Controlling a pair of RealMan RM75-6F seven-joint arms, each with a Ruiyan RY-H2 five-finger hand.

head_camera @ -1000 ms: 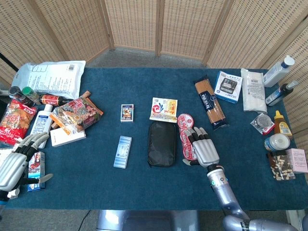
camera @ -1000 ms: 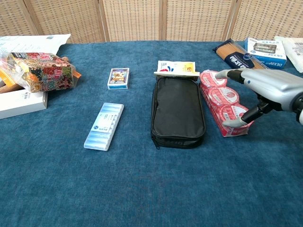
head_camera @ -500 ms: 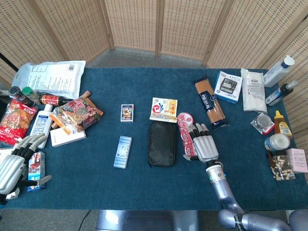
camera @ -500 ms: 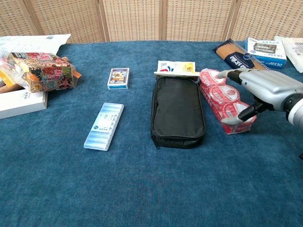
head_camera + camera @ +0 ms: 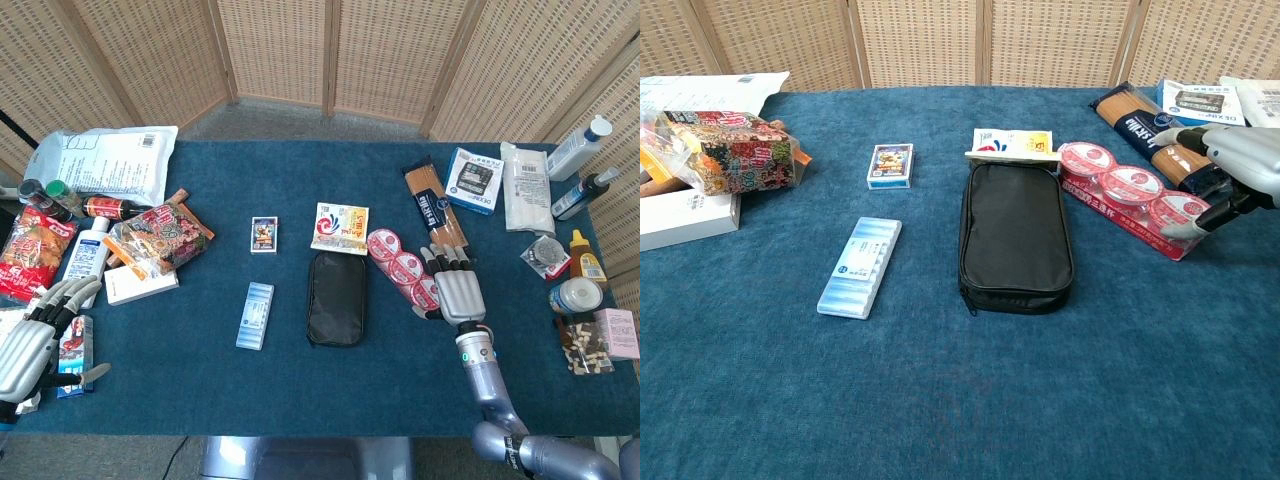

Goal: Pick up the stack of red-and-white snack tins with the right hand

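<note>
The red-and-white snack tins [image 5: 402,268] lie as a wrapped row of three, slanting from the yellow packet toward the right. In the chest view the snack tins [image 5: 1125,195] sit right of the black pouch. My right hand [image 5: 458,292] lies flat at the row's near right end, fingers stretched out and apart. The chest view shows the right hand [image 5: 1232,165] with its thumb touching the nearest tin and nothing gripped. My left hand [image 5: 30,340] hovers at the table's near left corner, fingers apart, holding nothing.
A black pouch [image 5: 336,298] lies just left of the tins, a yellow packet [image 5: 339,228] behind it. A spaghetti pack [image 5: 436,215] lies under and beyond my right fingers. Bottles and jars [image 5: 575,270] crowd the right edge; snack bags [image 5: 160,235] fill the left.
My right hand has slid right, and the tin row's near end swung right with it, away from the pouch. The row now lies slanted. The left hand barely moved.
</note>
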